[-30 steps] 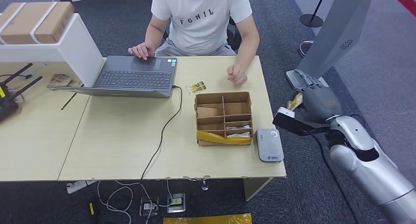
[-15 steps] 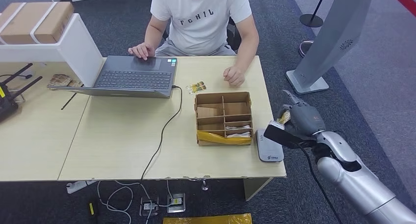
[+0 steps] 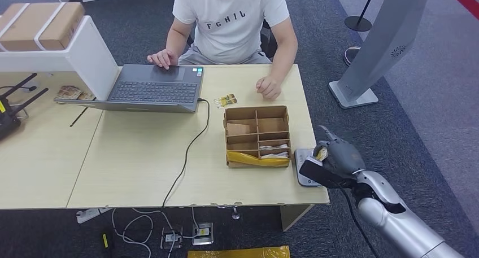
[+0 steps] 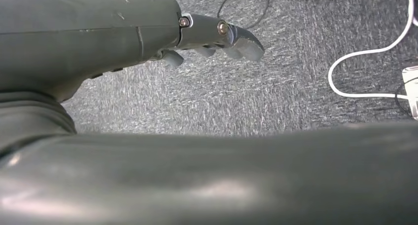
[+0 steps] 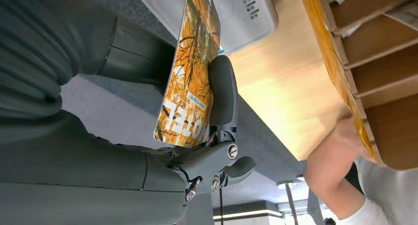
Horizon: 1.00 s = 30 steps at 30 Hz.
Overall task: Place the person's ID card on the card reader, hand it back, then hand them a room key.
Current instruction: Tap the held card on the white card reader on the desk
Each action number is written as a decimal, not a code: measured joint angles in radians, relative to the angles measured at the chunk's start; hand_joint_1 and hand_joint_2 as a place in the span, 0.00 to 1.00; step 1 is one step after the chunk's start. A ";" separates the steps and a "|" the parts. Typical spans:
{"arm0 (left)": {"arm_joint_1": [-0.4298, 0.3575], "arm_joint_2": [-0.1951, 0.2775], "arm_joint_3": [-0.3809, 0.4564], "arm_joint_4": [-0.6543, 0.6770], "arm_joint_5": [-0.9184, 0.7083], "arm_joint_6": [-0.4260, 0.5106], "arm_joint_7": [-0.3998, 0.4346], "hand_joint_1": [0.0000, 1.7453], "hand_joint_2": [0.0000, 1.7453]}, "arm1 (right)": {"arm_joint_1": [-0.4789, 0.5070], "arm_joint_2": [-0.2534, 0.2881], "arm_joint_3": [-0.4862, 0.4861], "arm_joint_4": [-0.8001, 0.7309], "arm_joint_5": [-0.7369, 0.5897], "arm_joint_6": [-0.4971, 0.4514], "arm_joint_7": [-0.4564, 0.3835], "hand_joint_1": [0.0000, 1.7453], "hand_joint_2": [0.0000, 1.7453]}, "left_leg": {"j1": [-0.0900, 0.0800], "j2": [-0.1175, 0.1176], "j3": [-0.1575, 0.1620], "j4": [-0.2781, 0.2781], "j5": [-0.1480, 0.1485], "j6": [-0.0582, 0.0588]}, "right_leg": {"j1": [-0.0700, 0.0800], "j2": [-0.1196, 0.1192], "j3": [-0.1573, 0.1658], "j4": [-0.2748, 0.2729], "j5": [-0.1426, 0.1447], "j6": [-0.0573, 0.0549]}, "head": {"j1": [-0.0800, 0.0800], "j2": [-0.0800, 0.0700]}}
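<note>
The right hand (image 3: 333, 156) hangs over the card reader (image 3: 305, 174), the grey flat box lying on the table (image 3: 141, 156) just beside the cardboard tray (image 3: 257, 135), on the side away from the laptop (image 3: 155, 88). Its fingers are clamped on the card (image 5: 190, 72), an orange one with printed lettering, held on edge between the thumb (image 5: 222, 94) and the fingers on the other face. In the right wrist view the card's far end points at the reader's pale top, close above it, though I cannot tell whether it touches yet.

So the step in hand looks like the first one: laying the card on the reader. The next move calls for lowering the hand a little and tilting the card from its edge toward flat, so that its face meets the reader's top, with the tray wall just beside the reader left alone.

The person (image 3: 231, 21) sits at the far side of the table from the reader, one hand on the laptop, the other resting on the table beyond the tray. Two more small cards (image 3: 226, 100) lie between the laptop and the tray.

The left hand (image 4: 217, 35) hangs over the grey carpet, away from the reader, holding nothing, with its fingers loosely curled.
</note>
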 joint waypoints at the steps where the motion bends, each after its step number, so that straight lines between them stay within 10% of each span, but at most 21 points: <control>1: 0.000 0.000 0.000 0.000 0.000 0.001 0.002 0.00 0.00 | 0.006 0.003 0.003 0.007 -0.006 -0.003 -0.001 1.00 1.00 | 0.000 0.000 0.000 0.000 0.000 0.000 | 0.000 0.000 0.000 0.000 0.000 0.000 | 0.000 0.000; 30: 0.002 0.003 0.000 0.000 0.014 0.022 0.028 0.00 0.00 | 0.000 0.028 0.021 0.211 -0.120 -0.055 -0.068 1.00 1.00 | 0.000 0.001 0.001 0.000 0.000 0.000 | 0.000 0.001 0.000 0.000 0.000 0.000 | 0.000 0.000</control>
